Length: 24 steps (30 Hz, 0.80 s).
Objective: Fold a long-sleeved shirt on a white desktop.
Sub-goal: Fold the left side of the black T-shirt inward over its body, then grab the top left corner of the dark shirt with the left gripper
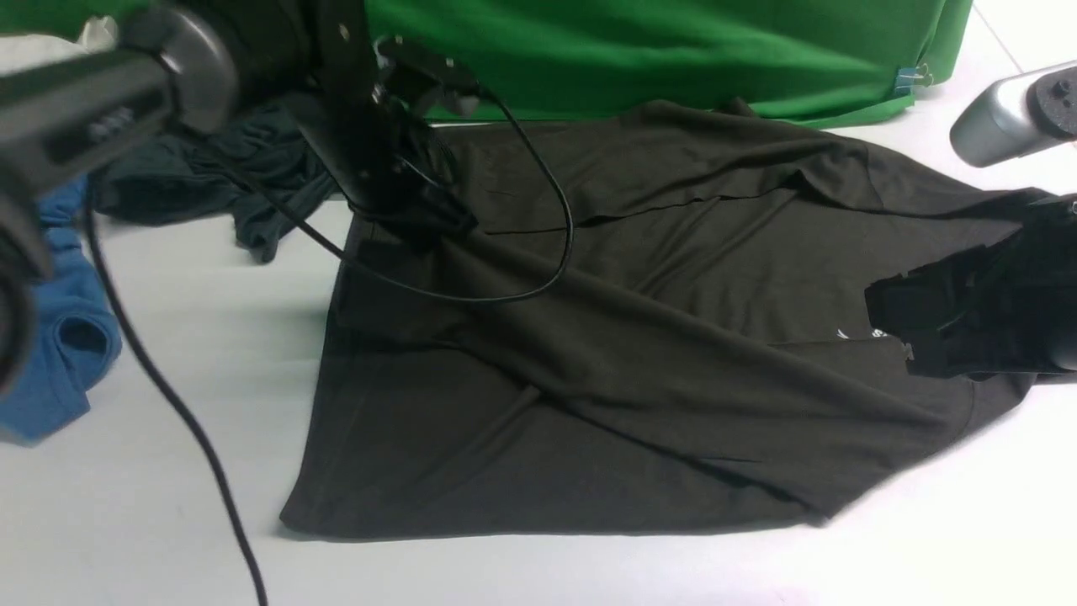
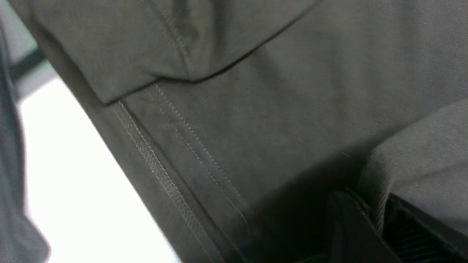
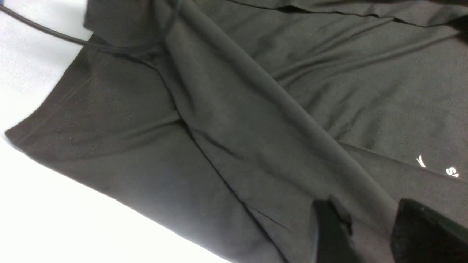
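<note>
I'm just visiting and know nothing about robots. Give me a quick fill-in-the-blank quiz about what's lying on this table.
1. The long-sleeved shirt lies spread on the ___ desktop.
2. The backdrop cloth behind it is ___.
3. The crumpled garment at the robot's far left is ___.
Missing words: white; green; blue.

Matt fine-knit cloth, stitched hems on the long-sleeved shirt (image 1: 639,362), smooth matt white desktop (image 1: 193,337), green backdrop (image 1: 673,50) of soft matt cloth, smooth faintly glossy black cable (image 1: 171,400).
</note>
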{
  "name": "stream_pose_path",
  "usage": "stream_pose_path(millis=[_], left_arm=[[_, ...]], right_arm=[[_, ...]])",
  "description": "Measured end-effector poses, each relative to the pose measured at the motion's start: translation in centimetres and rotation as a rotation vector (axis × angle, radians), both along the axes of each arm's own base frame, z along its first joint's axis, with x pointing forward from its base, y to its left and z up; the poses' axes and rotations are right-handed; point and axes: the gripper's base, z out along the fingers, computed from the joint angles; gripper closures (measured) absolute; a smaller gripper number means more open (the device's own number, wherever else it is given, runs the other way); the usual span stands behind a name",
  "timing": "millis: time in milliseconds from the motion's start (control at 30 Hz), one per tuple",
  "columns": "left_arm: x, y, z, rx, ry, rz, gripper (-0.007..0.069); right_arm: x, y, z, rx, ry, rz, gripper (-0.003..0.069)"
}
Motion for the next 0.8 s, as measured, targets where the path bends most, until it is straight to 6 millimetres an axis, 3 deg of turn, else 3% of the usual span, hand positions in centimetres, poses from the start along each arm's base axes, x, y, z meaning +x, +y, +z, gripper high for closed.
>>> stream_pose_path(millis=[133,300,433,600,700,800], left_arm=[[0.4,0.2,-1.2,0.012,0.012,0.078,0.0458],[0.9,0.9,-0.1,0.022,-0.007,0.214,0.0186],[2.1,1.8,2.4,-0.075,-0.053,0.344,-0.0011],[4.0,4.6,4.0,-0.319,-0.068,0.498,-0.0066],[4.8,6.7,2.7,-0.427,-0.022,0.576,-0.0069],[5.7,8.5,0.2,-0.479,0.034,0.626,-0.0066]], right_arm=[[0.0,0.0,0.0,0.001,-0.001,0.0,0.0418],[0.3,0.2,0.6,-0.017,-0.042,0.032,0.0418],[1.7,0.9,3.3,-0.013,-0.084,0.044,0.0418],[3.8,2.0,6.0,0.008,-0.145,0.049,0.0418],[4.5,2.4,6.2,0.008,-0.146,0.05,0.0418],[5.0,2.7,5.8,0.005,-0.128,0.05,0.0418]])
